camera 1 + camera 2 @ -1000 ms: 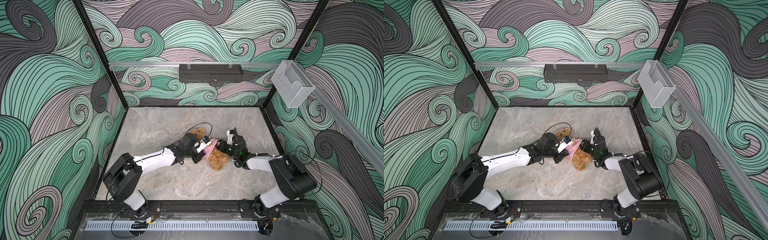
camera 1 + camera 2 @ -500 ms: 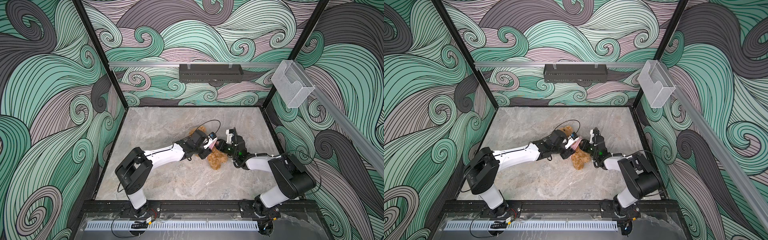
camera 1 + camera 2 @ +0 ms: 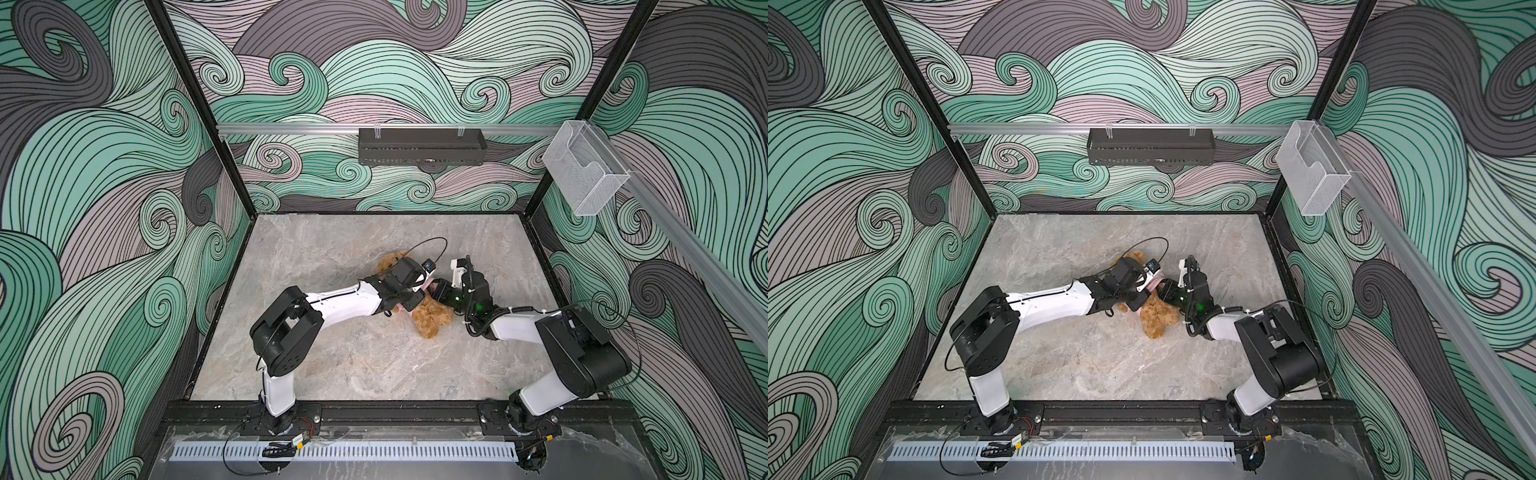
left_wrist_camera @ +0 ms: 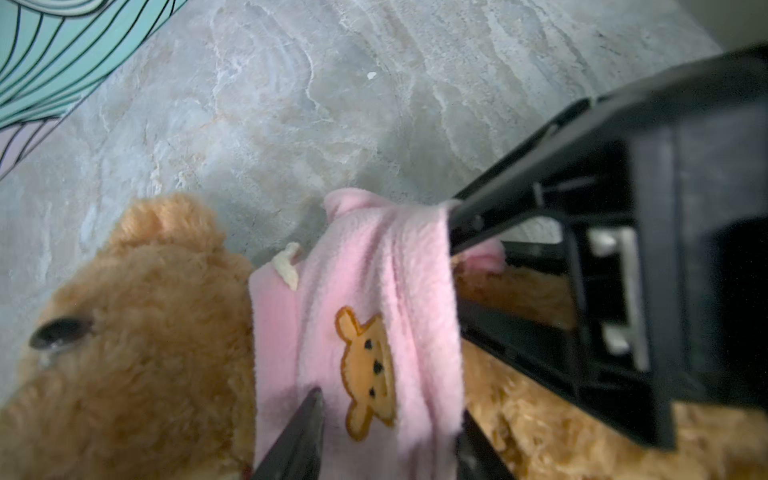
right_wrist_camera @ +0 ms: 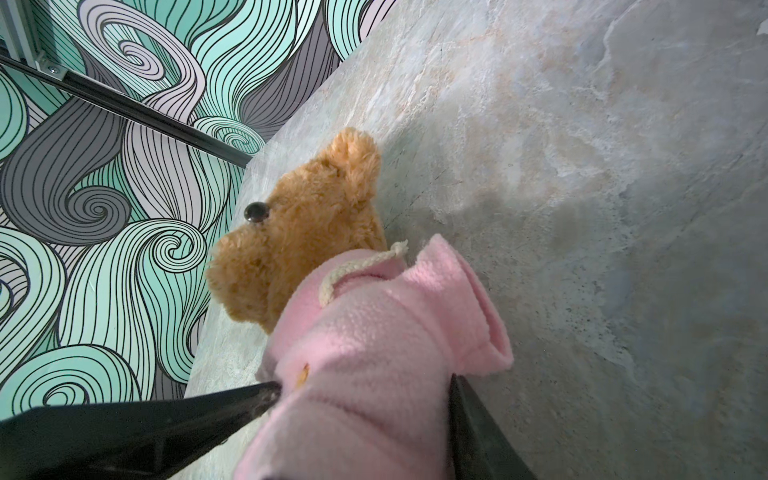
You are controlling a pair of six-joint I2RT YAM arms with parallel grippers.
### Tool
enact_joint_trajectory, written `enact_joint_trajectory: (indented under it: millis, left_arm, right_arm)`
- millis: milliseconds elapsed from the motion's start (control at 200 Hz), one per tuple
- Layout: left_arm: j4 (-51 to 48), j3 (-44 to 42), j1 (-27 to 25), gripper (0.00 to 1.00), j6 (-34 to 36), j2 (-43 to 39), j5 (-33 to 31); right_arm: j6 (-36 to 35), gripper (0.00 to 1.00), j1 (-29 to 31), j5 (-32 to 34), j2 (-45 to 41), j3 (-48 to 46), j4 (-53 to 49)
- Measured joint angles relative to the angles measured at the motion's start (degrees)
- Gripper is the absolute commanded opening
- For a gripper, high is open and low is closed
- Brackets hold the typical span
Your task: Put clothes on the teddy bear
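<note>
Table (image 3: 332, 365): flat grey top with a marbled stone pattern, shown in both top views (image 3: 1059, 365). Its back, left and right edges meet patterned walls (image 3: 83, 208). A black rail (image 3: 395, 409) runs along the front edge.

One item lies on the top: a golden-brown teddy bear (image 3: 432, 322), near the middle and somewhat toward the right edge. Its head points to the back-left corner, its legs to the front-right corner. One ear rests against the surface. A pink garment (image 4: 365, 291) sits around its trunk; contact between fabric and top cannot be confirmed. A small white fleck (image 4: 370, 75) marks the bare surface.
</note>
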Motion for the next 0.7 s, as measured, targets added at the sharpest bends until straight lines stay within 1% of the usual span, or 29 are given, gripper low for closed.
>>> enact_joint_trajectory:
  millis: [40,80,120,210,370,585,700]
  left_arm:
    - [-0.1,0.0,0.0,0.08,0.0,0.1,-0.4]
    - [-0.1,0.0,0.0,0.0,-0.3,0.1,-0.6]
    - [0.1,0.0,0.0,0.0,-0.6,0.1,-0.7]
    - [2.5,-2.4,0.0,0.0,-1.0,-1.0,0.1]
    - [8.4,-9.3,0.0,0.0,-0.9,-6.2,4.0]
    - [11.4,-10.6,0.2,0.0,0.7,-10.2,9.1]
    - [14.3,-12.2,0.1,0.0,1.1,-11.1,11.3]
  right_arm:
    - [-0.2,0.47,0.0,0.2,0.0,0.0,0.0]
    - [-0.4,0.5,0.0,0.7,0.0,0.0,-0.2]
    - [-0.6,0.54,0.0,1.5,0.0,0.0,-0.9]
    - [-1.2,0.57,0.0,4.5,-0.5,0.2,-4.0]
    - [-0.2,0.56,0.0,7.4,-3.0,0.2,-7.4]
    - [0.2,0.56,0.0,10.4,-10.6,0.4,-9.9]
    - [1.5,0.56,0.0,11.3,-12.4,0.4,-10.1]
